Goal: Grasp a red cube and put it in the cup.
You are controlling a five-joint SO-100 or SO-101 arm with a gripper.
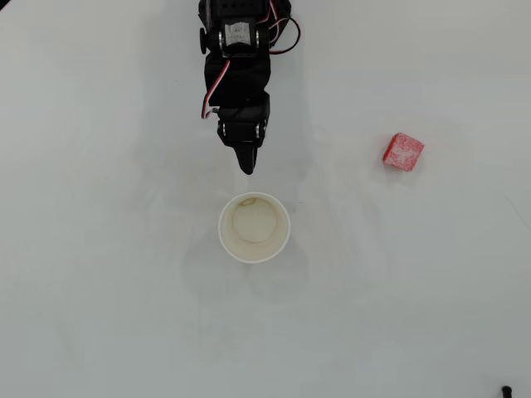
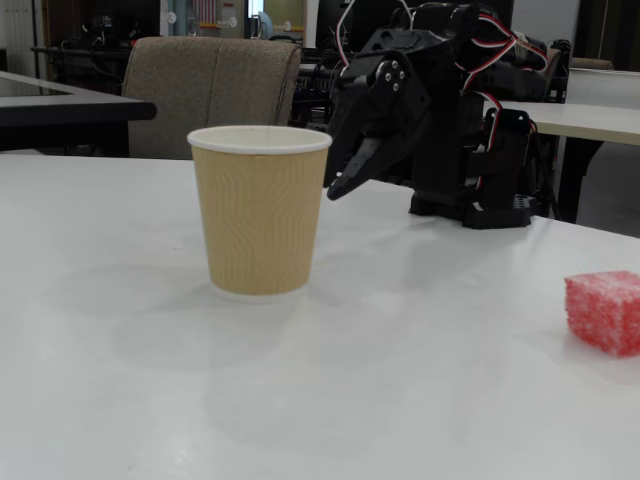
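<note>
red cube (image 1: 403, 152) lies alone on the white desk (image 1: 99, 315), well to the right of the cup (image 1: 254, 228) in the overhead view, with bare surface all round it, so the approach looks unobstructed. cup stands upright and empty, mouth up, ready to receive a drop from above. jaws (image 1: 247, 166) hang above the desk just behind the cup, tips together and holding nothing, likely a rest pose; they must swing across to the cube and open first.
</note>
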